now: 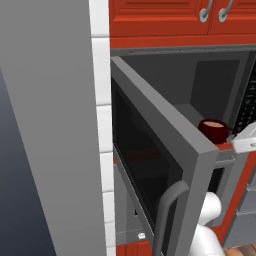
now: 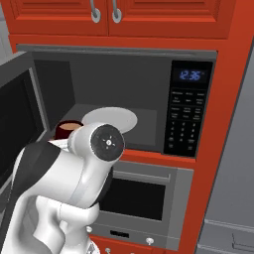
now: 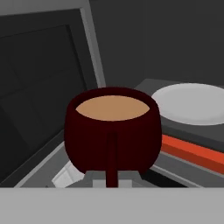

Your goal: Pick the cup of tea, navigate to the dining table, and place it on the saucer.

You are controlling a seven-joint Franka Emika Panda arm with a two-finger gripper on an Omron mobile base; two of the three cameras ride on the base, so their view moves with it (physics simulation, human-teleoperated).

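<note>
Cup of tea (image 3: 112, 131), centre of the hand view, its handle facing the camera and pinched by the hand (image 3: 112, 183) pressed together at the bottom edge. Behind it, upper right, a white turntable plate (image 3: 192, 103) inside the open microwave (image 2: 119, 94).

Even, flat rendered light, sharp throughout; dim microwave interior (image 2: 114, 89), no glare.

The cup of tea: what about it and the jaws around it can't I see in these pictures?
- Cup of tea: its underside in the hand view, cut off by the grey band.
- Cup lower body in the right base view, behind the white arm.
- Jaws: their grip on the handle, too close in the hand view.
</note>
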